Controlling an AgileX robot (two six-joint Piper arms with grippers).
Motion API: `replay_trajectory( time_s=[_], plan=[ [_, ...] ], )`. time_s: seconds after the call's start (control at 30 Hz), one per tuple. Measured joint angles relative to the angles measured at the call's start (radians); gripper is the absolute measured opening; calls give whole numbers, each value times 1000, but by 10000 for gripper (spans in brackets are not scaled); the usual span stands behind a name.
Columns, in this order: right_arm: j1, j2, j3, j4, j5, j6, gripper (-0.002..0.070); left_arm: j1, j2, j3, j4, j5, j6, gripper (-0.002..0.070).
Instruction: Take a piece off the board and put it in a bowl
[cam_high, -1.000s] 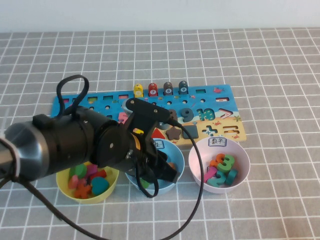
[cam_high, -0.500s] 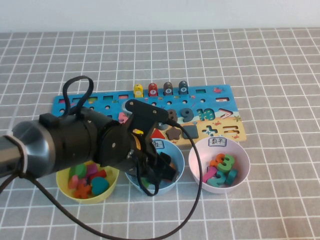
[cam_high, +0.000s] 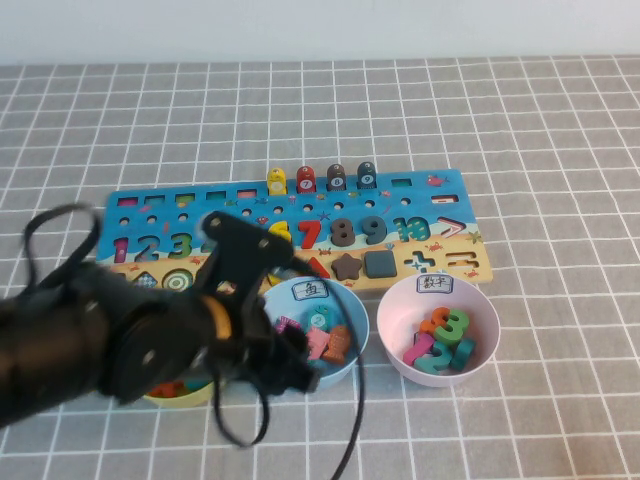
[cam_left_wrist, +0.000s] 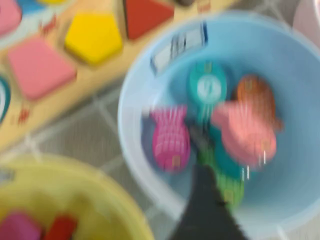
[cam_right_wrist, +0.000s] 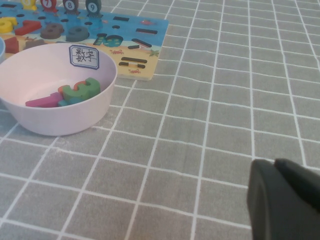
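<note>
The pale pink fish piece lies loose in the light blue bowl, on top of a teal piece; it also shows in the high view. The bowl stands in front of the blue board. My left gripper is open and empty at the bowl's near rim; one dark finger shows over the bowl. My right gripper is shut and empty above the grey cloth, right of the pink bowl; it is outside the high view.
The blue bowl also holds magenta, teal, orange and green pieces. A pale pink bowl with numerals stands to its right. A yellow bowl stands to its left, mostly hidden under my left arm in the high view.
My left arm has moved slightly back and to the left, to the blue bowl's near rim. The bowl's inside now shows, with the pale pink piece lying in it.
</note>
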Motion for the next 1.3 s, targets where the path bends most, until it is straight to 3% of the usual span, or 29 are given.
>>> replay_trajectory(
  time_s=[0.07,0.2,0.3,0.8,1.3],
  plan=[
    [0,0,0,0,0,0,-17,0,-50,56,0,-12,-2,330],
    [0,0,0,0,0,0,-17,0,-162,151,-2,-32,-16,89],
    [0,0,0,0,0,0,-17,0,-262,236,-7,-96,-26,26],
    [0,0,0,0,0,0,-17,-4,-831,718,-29,-665,-75,-1],
    [0,0,0,0,0,0,-17,-4,-885,806,-44,-739,-52,-2]
  ],
)
